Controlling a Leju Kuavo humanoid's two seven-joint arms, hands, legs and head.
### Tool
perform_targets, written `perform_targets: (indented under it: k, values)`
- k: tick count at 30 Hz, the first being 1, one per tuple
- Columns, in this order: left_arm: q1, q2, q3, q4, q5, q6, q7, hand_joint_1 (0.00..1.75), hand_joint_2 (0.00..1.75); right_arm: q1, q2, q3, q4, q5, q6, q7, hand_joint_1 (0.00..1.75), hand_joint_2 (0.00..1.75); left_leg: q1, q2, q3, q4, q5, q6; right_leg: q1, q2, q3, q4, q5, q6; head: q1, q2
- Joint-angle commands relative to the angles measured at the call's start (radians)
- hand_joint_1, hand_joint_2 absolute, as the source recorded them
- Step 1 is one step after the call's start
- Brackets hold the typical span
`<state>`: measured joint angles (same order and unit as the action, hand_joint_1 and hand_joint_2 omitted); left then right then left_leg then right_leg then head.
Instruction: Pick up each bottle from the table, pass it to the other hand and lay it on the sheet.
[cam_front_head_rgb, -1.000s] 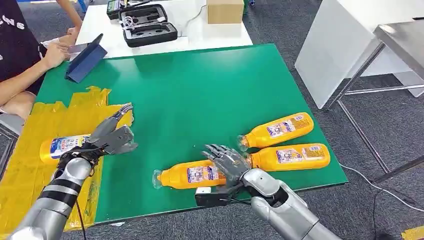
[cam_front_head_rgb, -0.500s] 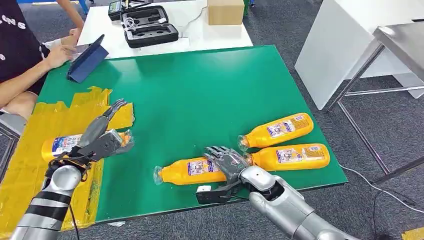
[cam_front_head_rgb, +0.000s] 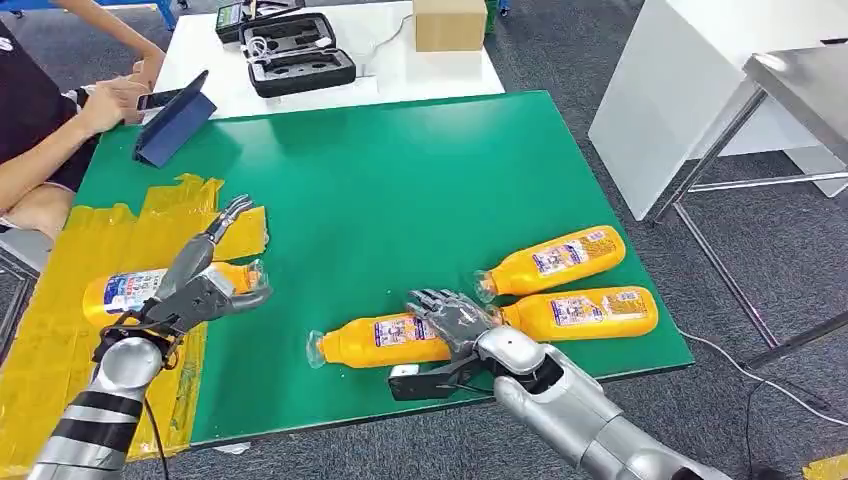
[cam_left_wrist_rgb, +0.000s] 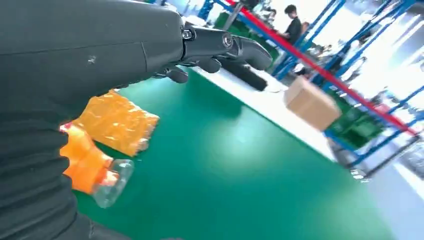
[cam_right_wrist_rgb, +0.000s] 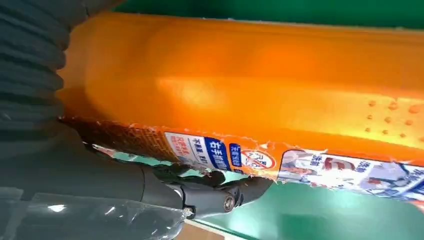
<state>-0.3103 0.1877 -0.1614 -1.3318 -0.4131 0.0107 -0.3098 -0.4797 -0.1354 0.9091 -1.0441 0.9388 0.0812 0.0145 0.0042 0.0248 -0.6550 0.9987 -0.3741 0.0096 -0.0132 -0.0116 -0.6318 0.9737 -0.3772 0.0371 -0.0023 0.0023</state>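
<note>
A green table (cam_front_head_rgb: 380, 180) seen from the robot's head, with 4 orange bottles lying on their sides. 3 of them lie near the front right of the table. The nearest bottle (cam_front_head_rgb: 385, 341) lies with its clear cap pointing left, and the right hand (cam_front_head_rgb: 455, 322) rests over its right end, fingers spread across the top of the bottle and reaching away from the robot. The right wrist view shows that bottle's orange body and printed label pressed close against the hand, with a dark finger beneath the label; whether the fingers are actually clamped around it cannot be told. Just right of the hand lies a second bottle (cam_front_head_rgb: 580, 313), and behind that a third bottle (cam_front_head_rgb: 552, 257), angled with its cap toward the table's middle.

At the front left, a crinkled yellow sheet (cam_front_head_rgb: 60, 310) covers the table's corner. A fourth bottle (cam_front_head_rgb: 130, 290) lies on it, cap pointing right. The left hand (cam_front_head_rgb: 200, 285) hovers over this bottle's cap end, released, with fingers apart and stretched forward, gripping nothing. The silver left arm rises from the lower left edge.

At the far left, a person's hand (cam_front_head_rgb: 105, 100) is near a blue tablet case (cam_front_head_rgb: 172, 120).
</note>
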Motion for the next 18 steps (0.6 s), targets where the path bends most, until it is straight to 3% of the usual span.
perform_targets:
  k: [1, 12, 18]
  values:
    - [0.054, -0.048, -0.024, -0.156, 0.089, -0.014, -0.028, 0.0, 1.75, 0.028, 0.041, -0.038, 0.108, 0.023, -0.147, 0.053, 1.75, 1.75, 0.001, -0.005, 0.005, 0.0, -0.002, -0.001, 0.001, -0.002, 0.007, -0.001, -0.003, -0.002, 0.0, 0.0]
    - [0.086, -0.079, -0.026, -0.204, 0.137, -0.03, -0.017, 0.0, 1.75, 0.184, 0.07, -0.267, -0.105, 0.023, -0.32, 0.029, 1.75, 1.75, 0.0, -0.004, 0.002, 0.0, -0.002, -0.001, -0.001, -0.002, 0.004, 0.001, -0.003, -0.001, 0.0, 0.0]
    - [0.096, -0.088, -0.05, -0.237, 0.196, -0.066, -0.003, 0.0, 1.75, 0.271, 0.104, -0.428, -0.269, -0.066, -0.559, -0.123, 1.75, 1.75, 0.0, -0.004, 0.0, 0.001, -0.003, -0.001, 0.0, -0.002, 0.001, 0.001, -0.003, -0.001, 0.0, 0.0]
